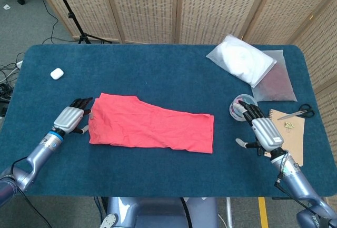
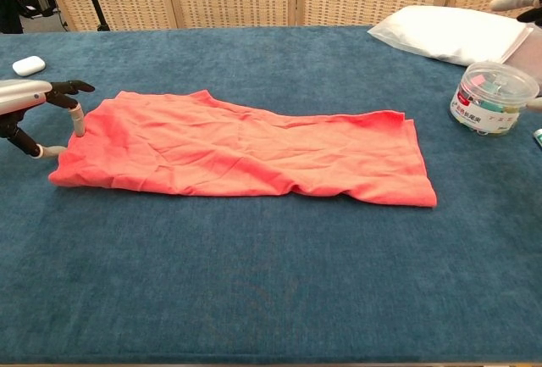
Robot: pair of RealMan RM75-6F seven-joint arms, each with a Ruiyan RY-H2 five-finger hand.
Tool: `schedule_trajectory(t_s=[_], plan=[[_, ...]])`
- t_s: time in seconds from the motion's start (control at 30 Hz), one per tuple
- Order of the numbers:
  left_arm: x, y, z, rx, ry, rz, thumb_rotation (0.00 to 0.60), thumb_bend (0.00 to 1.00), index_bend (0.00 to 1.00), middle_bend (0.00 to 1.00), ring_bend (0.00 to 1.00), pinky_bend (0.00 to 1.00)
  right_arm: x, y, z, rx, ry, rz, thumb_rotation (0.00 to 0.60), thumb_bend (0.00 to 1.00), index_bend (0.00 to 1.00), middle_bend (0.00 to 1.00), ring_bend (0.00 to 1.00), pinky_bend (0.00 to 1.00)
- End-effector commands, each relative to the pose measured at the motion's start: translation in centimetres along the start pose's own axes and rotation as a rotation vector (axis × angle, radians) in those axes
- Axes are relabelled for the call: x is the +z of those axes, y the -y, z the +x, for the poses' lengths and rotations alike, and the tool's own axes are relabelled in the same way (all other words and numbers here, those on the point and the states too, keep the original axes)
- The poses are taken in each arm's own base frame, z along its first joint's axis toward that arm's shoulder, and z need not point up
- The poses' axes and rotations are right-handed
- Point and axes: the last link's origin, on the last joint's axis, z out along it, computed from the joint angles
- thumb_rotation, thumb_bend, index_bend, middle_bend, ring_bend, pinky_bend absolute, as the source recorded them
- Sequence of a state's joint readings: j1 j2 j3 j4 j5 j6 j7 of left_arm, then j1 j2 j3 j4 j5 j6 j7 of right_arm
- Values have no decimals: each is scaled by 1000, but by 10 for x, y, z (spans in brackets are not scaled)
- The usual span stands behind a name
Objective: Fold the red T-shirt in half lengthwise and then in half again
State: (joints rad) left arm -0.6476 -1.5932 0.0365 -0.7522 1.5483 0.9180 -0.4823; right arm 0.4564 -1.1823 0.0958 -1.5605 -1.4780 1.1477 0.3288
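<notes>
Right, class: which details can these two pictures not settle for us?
- Right hand: the chest view's right edge cuts off all but fingertips.
- Clear tub: label print too small; contents only coloured bits.
- Red T-shirt's layers: underside hidden by the top layer.

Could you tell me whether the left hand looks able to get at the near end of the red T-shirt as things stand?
Probably yes: the left hand sits right at the T-shirt's left edge, fingers apart, with nothing between them.
</notes>
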Motion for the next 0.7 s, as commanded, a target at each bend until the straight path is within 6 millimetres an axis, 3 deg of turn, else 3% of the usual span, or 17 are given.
schedule_trajectory(t_s=[0.03,0.63,0.7], plan=[[2,0,1,14,-1,8,600,268,378,0,0,0,0,0,0,0,0,0,600,260,0,0,0,0],[13,-11,-6,54,-3,12,600,268,377,0,0,0,-1,1,1,5,-2,3,600,260,0,0,0,0],[14,-13,-6,62,-11,10,600,273,427,0,0,0,-1,1,2,8,-6,5,600,260,0,0,0,0]])
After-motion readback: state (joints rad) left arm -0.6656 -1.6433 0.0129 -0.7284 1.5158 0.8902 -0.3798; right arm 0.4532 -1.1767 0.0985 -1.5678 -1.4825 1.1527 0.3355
